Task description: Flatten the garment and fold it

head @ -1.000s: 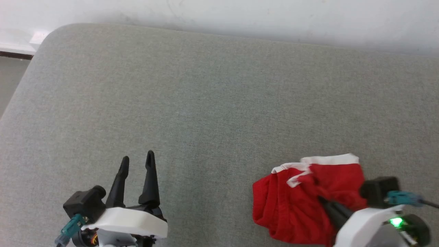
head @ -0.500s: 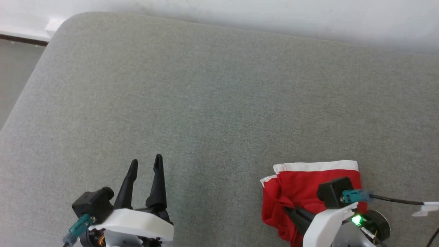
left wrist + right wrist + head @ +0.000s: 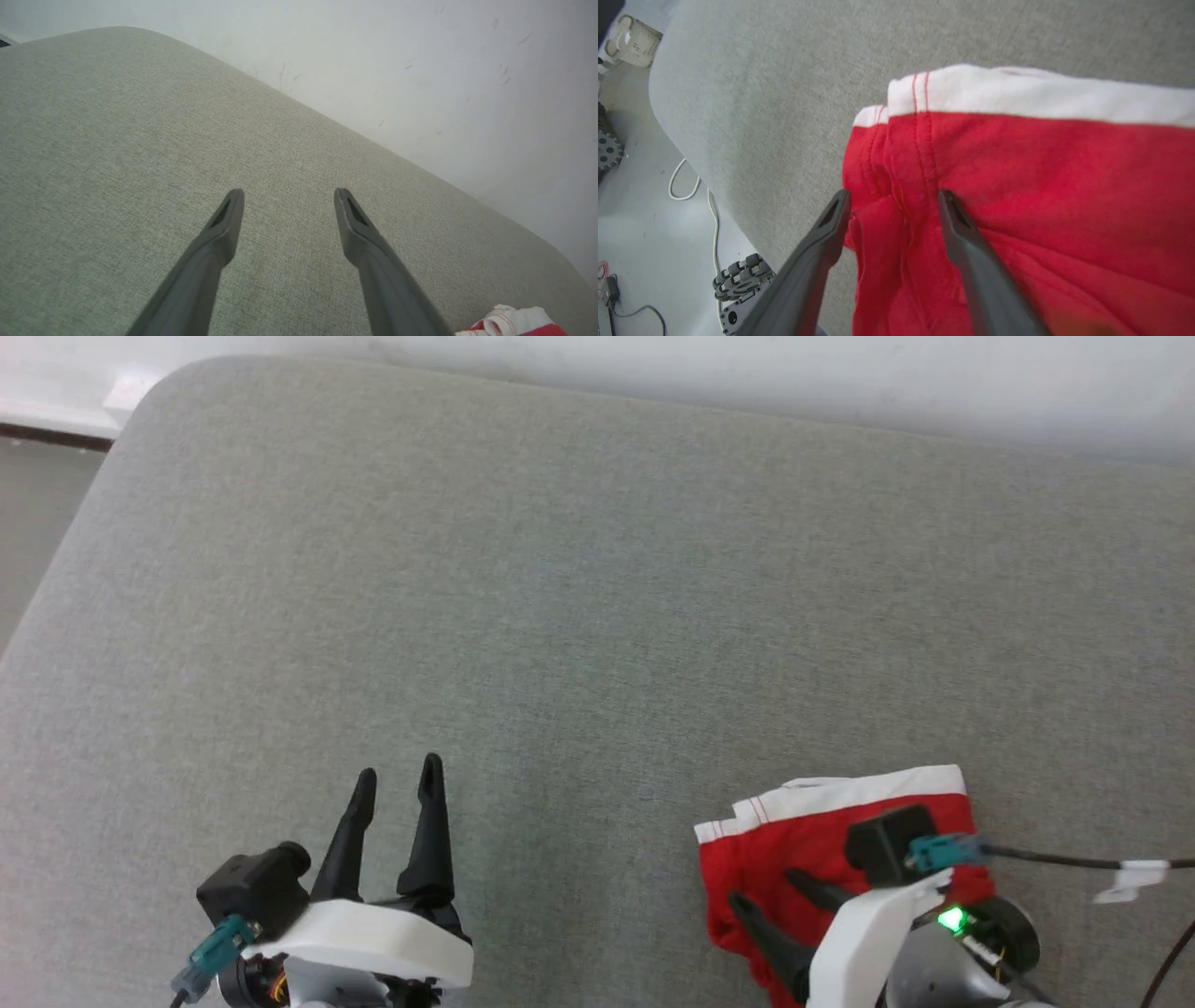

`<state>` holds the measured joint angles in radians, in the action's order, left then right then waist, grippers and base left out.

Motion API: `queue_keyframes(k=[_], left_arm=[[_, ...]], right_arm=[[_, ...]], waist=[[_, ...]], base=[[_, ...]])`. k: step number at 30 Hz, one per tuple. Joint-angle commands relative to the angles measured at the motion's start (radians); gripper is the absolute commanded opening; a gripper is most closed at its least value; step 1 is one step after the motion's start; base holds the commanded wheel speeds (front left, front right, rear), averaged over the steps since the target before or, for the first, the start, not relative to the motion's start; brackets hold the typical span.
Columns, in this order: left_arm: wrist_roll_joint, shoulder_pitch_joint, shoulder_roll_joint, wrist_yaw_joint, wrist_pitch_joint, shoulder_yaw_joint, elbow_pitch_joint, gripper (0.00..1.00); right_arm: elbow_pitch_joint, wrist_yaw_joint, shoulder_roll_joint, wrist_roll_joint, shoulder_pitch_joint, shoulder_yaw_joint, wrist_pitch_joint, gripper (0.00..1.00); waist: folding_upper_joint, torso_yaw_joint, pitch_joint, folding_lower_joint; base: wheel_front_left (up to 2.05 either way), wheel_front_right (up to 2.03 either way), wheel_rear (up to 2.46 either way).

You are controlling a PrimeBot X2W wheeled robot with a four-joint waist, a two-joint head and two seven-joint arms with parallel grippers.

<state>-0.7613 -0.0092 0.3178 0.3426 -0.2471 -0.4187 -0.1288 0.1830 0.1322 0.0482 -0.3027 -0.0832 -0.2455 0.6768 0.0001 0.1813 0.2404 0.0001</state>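
Observation:
The red shorts (image 3: 794, 845) lie bunched on the grey padded surface (image 3: 579, 616) at the lower right, with a white band (image 3: 840, 793) along their far edge. My right gripper (image 3: 766, 887) is open just above their left part. In the right wrist view its fingers (image 3: 894, 193) straddle a stitched fold of the red cloth (image 3: 1041, 177), below the white band (image 3: 1017, 93). My left gripper (image 3: 398, 770) is open over bare surface at the lower left, well apart from the shorts. The left wrist view shows its spread fingers (image 3: 288, 193) and a corner of the shorts (image 3: 514, 324).
A white wall (image 3: 747, 373) runs behind the surface. The surface's rounded left corner (image 3: 159, 383) drops to the floor. A black cable (image 3: 1055, 861) trails right from my right wrist. Cables and a tracked wheel (image 3: 738, 275) lie on the floor beside the surface.
My right gripper has opened and turned leftward over the shorts, which now lie lower and flatter with the white band straighter. The head camera shifted slightly. The left gripper stays open.

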Motion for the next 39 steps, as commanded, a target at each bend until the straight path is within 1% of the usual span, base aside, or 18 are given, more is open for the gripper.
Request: queue_keyframes(k=[1,4,6,9,12,14,17,20,29,30,31,32,33,36,39], left_arm=[[-0.006,-0.014,-0.002,-0.007,-0.005,0.004,0.003,1.00],[-0.007,-0.009,0.001,-0.005,-0.005,0.007,0.001,1.00],[-0.008,-0.006,0.003,-0.003,-0.005,0.009,-0.003,1.00],[-0.007,-0.001,0.007,0.001,-0.005,0.012,-0.011,1.00],[-0.004,-0.003,0.009,0.003,-0.005,0.012,-0.020,1.00],[-0.002,-0.007,0.008,0.001,-0.006,0.011,-0.024,1.00],[0.000,-0.014,0.007,-0.001,-0.005,0.007,-0.023,1.00],[0.001,-0.018,0.007,-0.002,-0.005,0.005,-0.019,1.00],[-0.001,-0.024,0.010,-0.003,-0.001,0.001,-0.016,1.00],[-0.001,-0.024,0.010,-0.004,0.000,0.000,-0.017,1.00],[-0.001,-0.024,0.010,-0.004,0.000,-0.001,-0.017,1.00],[-0.001,-0.024,0.010,-0.004,0.000,-0.002,-0.017,1.00],[-0.001,-0.024,0.010,-0.004,0.000,-0.002,-0.017,1.00],[-0.001,-0.023,0.011,-0.003,-0.001,0.001,-0.020,1.00],[0.005,-0.022,0.017,-0.001,-0.003,0.009,-0.031,1.00]], right_arm=[[0.018,-0.002,0.002,-0.017,0.016,0.003,-0.005,1.00],[0.094,-0.002,0.002,-0.054,0.016,0.022,0.006,1.00],[0.152,-0.002,0.002,-0.055,0.008,0.066,0.014,1.00],[0.228,-0.002,0.002,-0.001,-0.009,0.168,0.024,1.00],[0.257,-0.002,0.002,0.053,-0.039,0.277,0.037,1.00],[0.249,-0.002,0.002,0.078,-0.058,0.317,0.047,1.00],[0.215,-0.002,0.002,0.081,-0.084,0.334,0.067,1.00],[0.169,-0.002,0.002,0.057,-0.086,0.339,0.072,1.00],[0.003,-0.002,0.002,0.041,-0.042,0.322,0.058,1.00],[-0.014,-0.002,0.002,0.037,-0.036,0.320,0.056,0.96],[-0.029,-0.002,0.002,0.032,-0.029,0.317,0.053,0.38],[-0.043,-0.002,0.002,0.024,-0.022,0.318,0.049,0.04],[-0.055,-0.002,0.002,0.023,-0.017,0.319,0.045,0.00],[-0.075,-0.002,0.002,0.030,0.000,0.323,0.028,0.00],[-0.079,-0.002,0.002,0.040,0.021,0.328,0.002,0.00]], waist=[[-0.0001,-0.013,-0.008,-0.0001],[-0.0001,-0.031,-0.019,-0.0001],[-0.0001,-0.039,-0.023,-0.0001],[-0.0001,-0.049,-0.023,-0.0001],[-0.0001,-0.053,-0.011,-0.0001],[-0.0001,-0.053,0.000,-0.0001],[-0.0001,-0.050,0.010,-0.0001],[-0.0001,-0.044,0.015,-0.0001],[-0.0001,-0.012,0.015,-0.0001],[-0.0001,-0.009,0.016,-0.0001],[-0.0001,-0.007,0.017,-0.0001],[-0.0001,-0.005,0.018,-0.0001],[-0.0001,-0.003,0.018,-0.0001],[-0.0001,-0.006,0.014,-0.0001],[-0.0001,-0.023,0.010,-0.0001]], base=[[0.00,0.00,0.00],[0.00,0.00,0.00],[0.00,0.00,0.00],[0.00,0.00,0.00],[0.00,0.00,0.00],[0.00,0.00,0.00],[0.00,0.00,0.00],[0.00,0.00,0.00],[0.00,0.00,0.00],[0.00,0.00,0.00],[0.00,0.00,0.00],[0.00,0.00,0.00],[0.00,0.00,0.00],[0.00,0.00,0.00],[0.00,0.00,0.00]])
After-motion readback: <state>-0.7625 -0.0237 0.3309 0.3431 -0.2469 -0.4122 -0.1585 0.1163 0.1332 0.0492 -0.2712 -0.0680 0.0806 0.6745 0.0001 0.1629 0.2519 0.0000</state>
